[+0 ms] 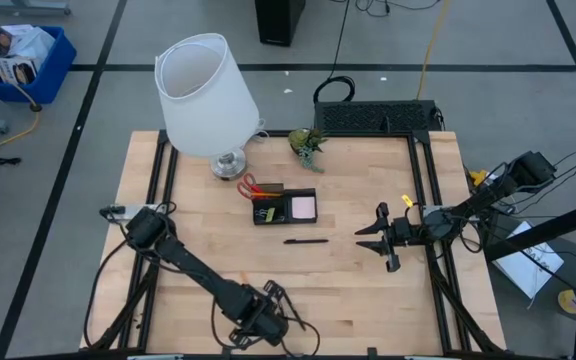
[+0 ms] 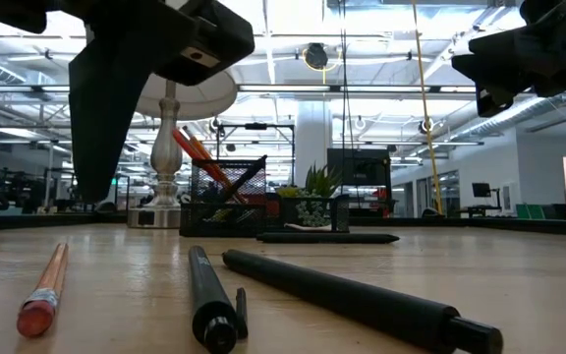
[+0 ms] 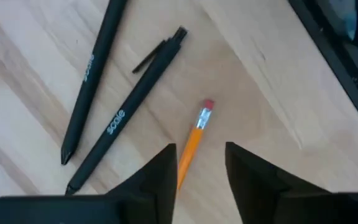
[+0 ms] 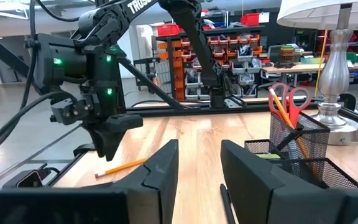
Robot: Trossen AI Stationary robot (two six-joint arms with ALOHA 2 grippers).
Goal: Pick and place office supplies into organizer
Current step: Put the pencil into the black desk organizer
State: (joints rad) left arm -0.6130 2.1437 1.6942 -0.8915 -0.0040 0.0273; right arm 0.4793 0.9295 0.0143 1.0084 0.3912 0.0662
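Left wrist view: left gripper (image 3: pixel 201 165) hung just above an orange pencil (image 3: pixel 195 138) lying on the surface at lower centre, jaws parted, one each side of its shaft, nothing grasped. Right gripper (image 1: pixel 380 237) idled, jaws apart, beside the organizer (image 1: pixel 285 208).

This was a robotics lab or workshop set inside a large open industrial hall. The wooden surface (image 1: pixel 298 290) stood on a grey floor marked with dark tape lines (image 1: pixel 98 80), and cables (image 1: pixel 433 40) trailed across that floor beyond the surface. Behind the white table lamp (image 1: pixel 203 95), the low view showed long rows of ceiling strip lights (image 2: pixel 381 44), a wide column (image 2: pixel 314 138) and distant workstations. Beyond the lamp in the right wrist view stood shelving with red and orange parts bins (image 4: pixel 235 43). A blue bin (image 1: pixel 23 60) sat on the floor, well apart from the lamp.
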